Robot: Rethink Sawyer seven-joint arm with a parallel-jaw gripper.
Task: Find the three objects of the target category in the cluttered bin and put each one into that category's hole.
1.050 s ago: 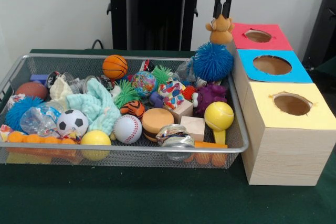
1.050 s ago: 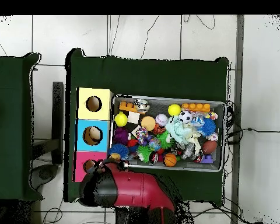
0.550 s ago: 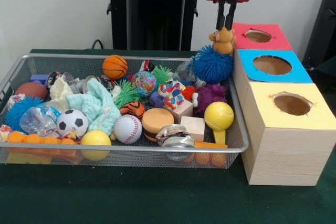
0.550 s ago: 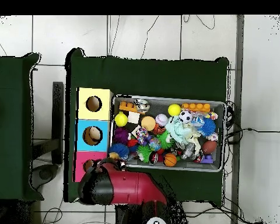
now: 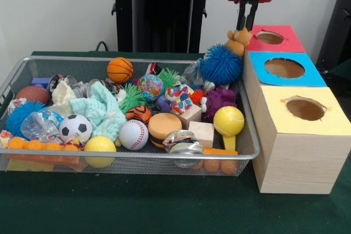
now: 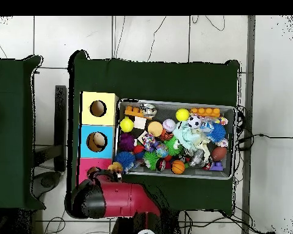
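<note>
A yellow-topped box [image 5: 303,135] stands nearest on the green worktop [image 5: 137,206], beside a wire bin [image 5: 126,157] crammed with toys: a baseball [image 5: 133,134], a soccer ball [image 5: 75,127], a yellow tennis ball [image 5: 228,120] and wooden blocks [image 5: 201,133]. Behind come the blue-topped box [image 5: 285,68] and, in the bin's far corner, a spiky blue ball [image 5: 221,64]. Farthest, the claw [image 5: 245,19] is clamped on a small brown stuffed animal [image 5: 239,40], tilted above the spiky ball, at the edge of the red-topped box [image 5: 272,38].
</note>
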